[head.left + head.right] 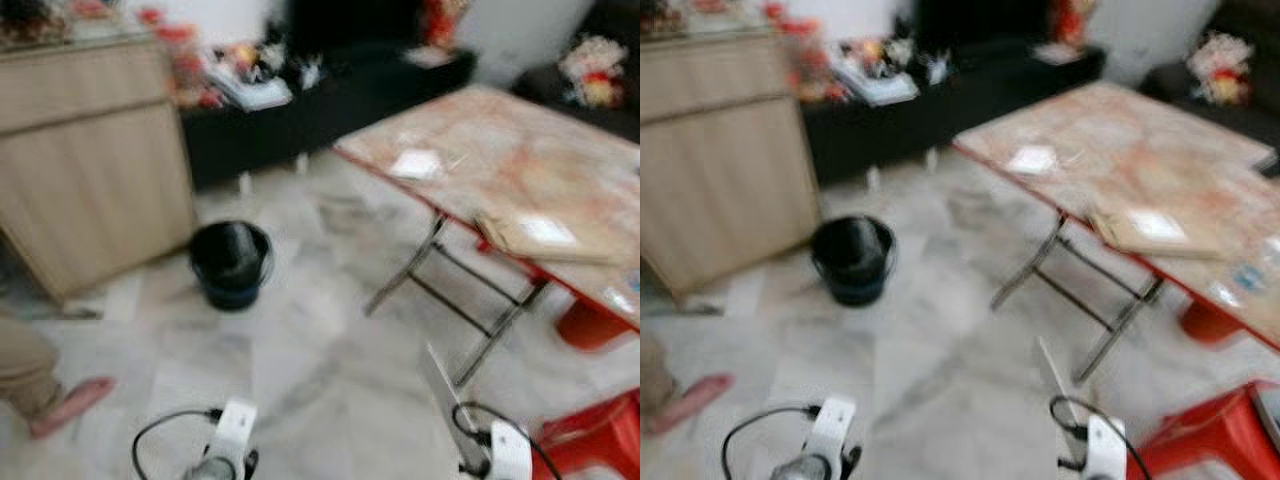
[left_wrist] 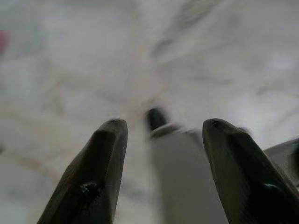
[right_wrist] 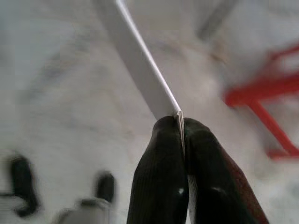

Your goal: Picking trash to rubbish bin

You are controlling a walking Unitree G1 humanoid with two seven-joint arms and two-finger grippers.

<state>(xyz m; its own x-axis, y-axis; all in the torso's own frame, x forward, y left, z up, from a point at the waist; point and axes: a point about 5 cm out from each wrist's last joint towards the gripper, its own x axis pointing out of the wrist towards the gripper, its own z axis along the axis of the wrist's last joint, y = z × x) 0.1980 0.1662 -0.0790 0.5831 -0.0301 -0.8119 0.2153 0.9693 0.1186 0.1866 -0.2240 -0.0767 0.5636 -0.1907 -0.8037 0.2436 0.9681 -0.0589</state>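
Because the thin white strip of trash (image 3: 140,60) is pinched only at its near end, between the two black fingers (image 3: 159,177) of the right hand (image 3: 181,126), the carry to the rubbish bin (image 1: 231,262) would go best slowly and level, with the grip kept firm so the strip does not swing or slide out. The release should probably wait until the strip's free end hangs over the bin's open mouth, not its rim. The strip looks flat, stiff and pale, like a slip of card or plastic, and it juts forward from the fingers above the marble floor (image 1: 330,380). The bin, a dark round bucket, stands on the floor ahead and to the robot's left, near the corner of a wooden cabinet (image 1: 90,170). The left hand (image 2: 161,140) hangs low over the floor, fingers spread wide and holding nothing. The folding surface (image 1: 520,170) and a red stool (image 1: 600,430) stand to the right.
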